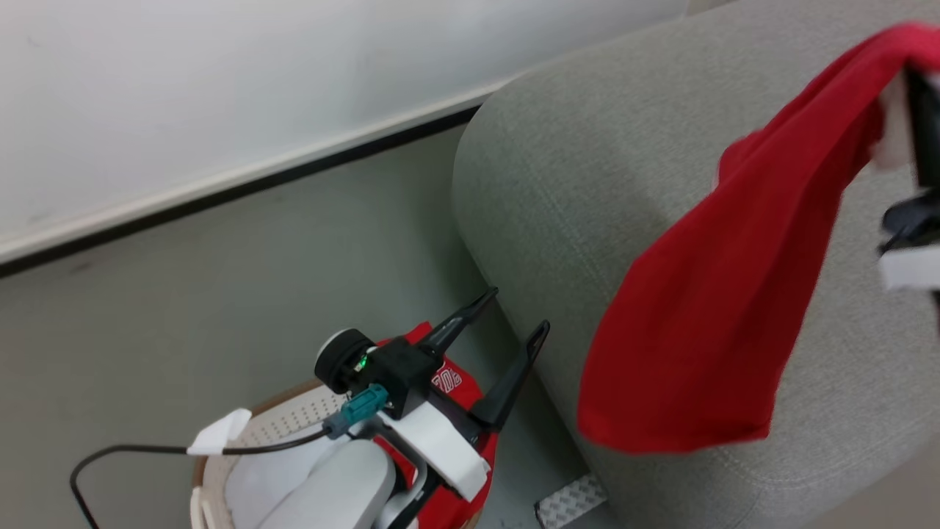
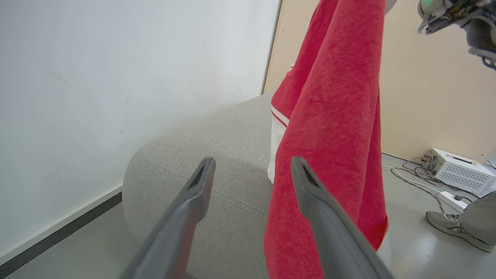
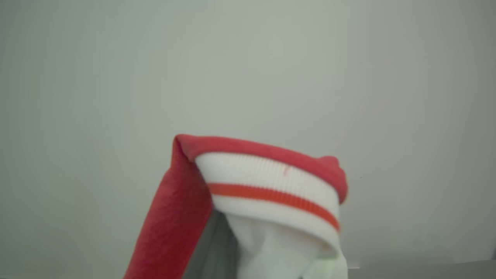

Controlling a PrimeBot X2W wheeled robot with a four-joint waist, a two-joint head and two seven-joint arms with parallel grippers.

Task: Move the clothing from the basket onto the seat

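Top [image 1: 705, 308] hangs vertical, striped cuff [image 3: 271, 182] uppermost.

Plain white wall [image 1: 220, 88], black baseboard [image 1: 242, 189], grey floor [image 1: 220, 294], beige panel [image 2: 426, 97].

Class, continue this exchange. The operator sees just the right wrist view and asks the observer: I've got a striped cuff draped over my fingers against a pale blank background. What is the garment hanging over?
Observer: The red top, clamped in the right gripper, hangs over the grey seat.
Operator: Is anything in the basket?
Observer: Yes, red shorts lie in the basket.
Operator: And the left gripper?
Observer: The left gripper is open and empty, near the basket.
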